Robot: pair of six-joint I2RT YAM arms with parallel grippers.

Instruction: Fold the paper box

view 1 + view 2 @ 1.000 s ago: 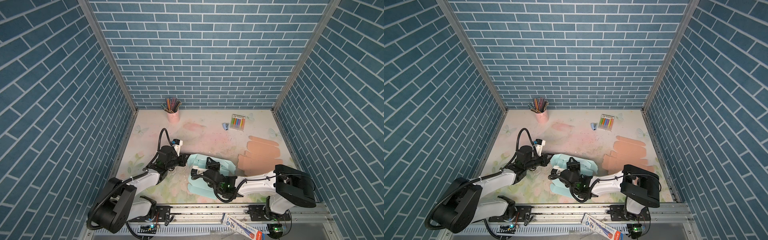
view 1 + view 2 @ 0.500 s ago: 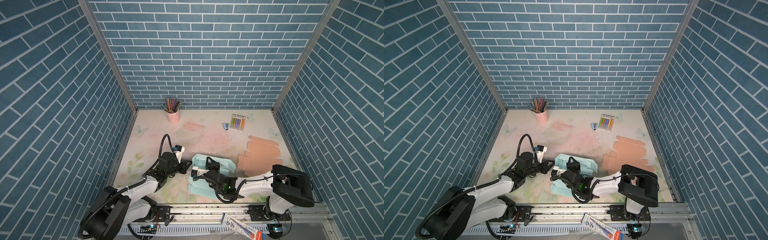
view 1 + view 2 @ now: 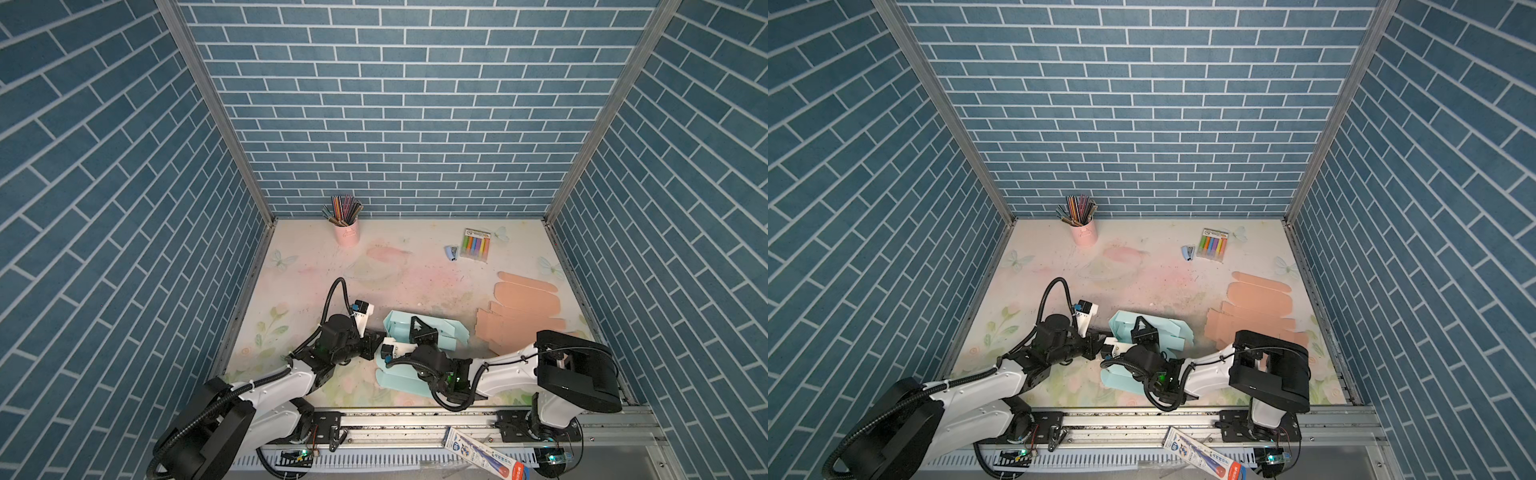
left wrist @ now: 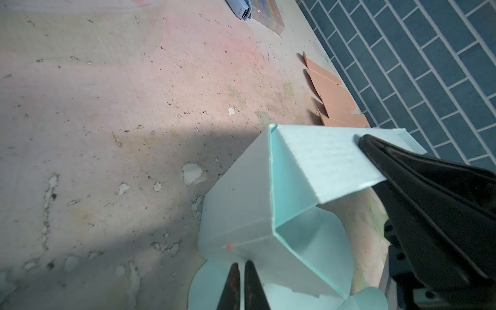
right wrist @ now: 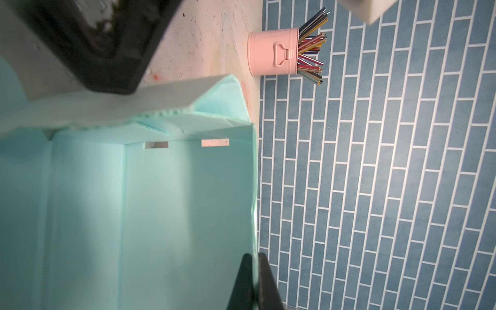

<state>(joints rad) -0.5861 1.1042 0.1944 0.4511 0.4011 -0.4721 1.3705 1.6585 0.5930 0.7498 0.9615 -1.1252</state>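
Paper box [image 3: 451,332] sits at six o'clock. Right gripper [image 5: 253,259] pinches its wall. Left gripper [image 4: 241,264] touches its edge, jaws nearly together.

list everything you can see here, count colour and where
paper box: 1, mint, part-folded, front centre
flat box blanks: overlapping pile, count unclear, peach, right side
pencil cup: 1, pink, back left
coloured pencils: many, mixed, in the pencil cup
highlighter pack: 1, multicoloured, back right
stapler: 1, pale blue, beside the highlighter pack
printed carton: 1, white, blue and red, front rail
table: 1, pastel floral
walls: 3, blue brick
left gripper: 1, black, jaws almost together at the paper box's edge
right gripper: 1, black, shut on a paper box wall
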